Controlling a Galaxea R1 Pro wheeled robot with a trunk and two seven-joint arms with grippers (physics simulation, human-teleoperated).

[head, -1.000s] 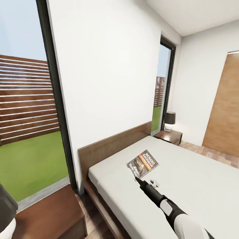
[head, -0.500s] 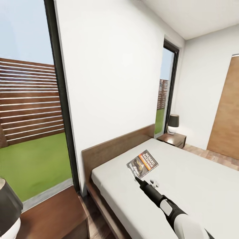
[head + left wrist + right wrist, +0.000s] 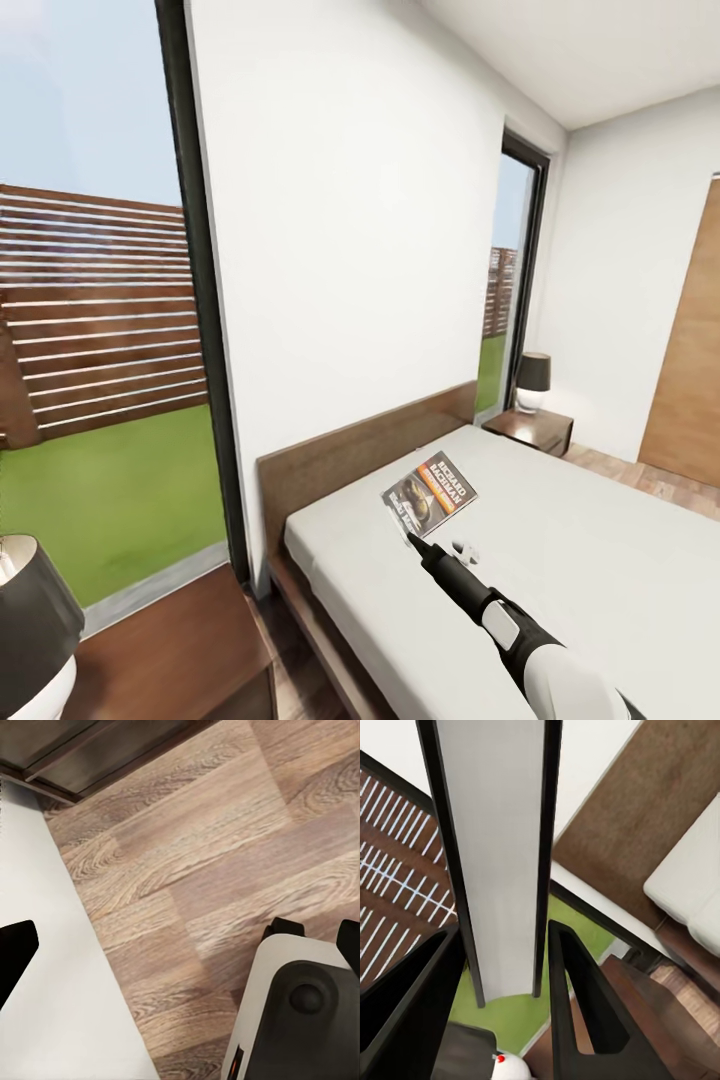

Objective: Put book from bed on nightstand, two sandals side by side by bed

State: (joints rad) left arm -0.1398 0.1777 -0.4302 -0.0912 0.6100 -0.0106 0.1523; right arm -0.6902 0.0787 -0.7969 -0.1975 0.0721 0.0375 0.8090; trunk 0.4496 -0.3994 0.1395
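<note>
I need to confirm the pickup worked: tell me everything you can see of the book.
The book is a thick volume with a grey-and-dark cover picture and an orange band of white lettering. In the head view it is held by a lower corner in the right gripper, its cover facing the camera and tilted, in front of the grey mattress of the bed. In the right wrist view it appears edge-on between the jaws, as a pale slab with dark edges.

The bed (image 3: 560, 560), a light-grey mattress in a dark wooden frame, fills the lower right of the head view. A nightstand (image 3: 160, 650) at lower left carries a dark-shaded lamp (image 3: 30, 630); another nightstand (image 3: 535, 428) at centre right carries a second lamp (image 3: 533, 380).
</note>
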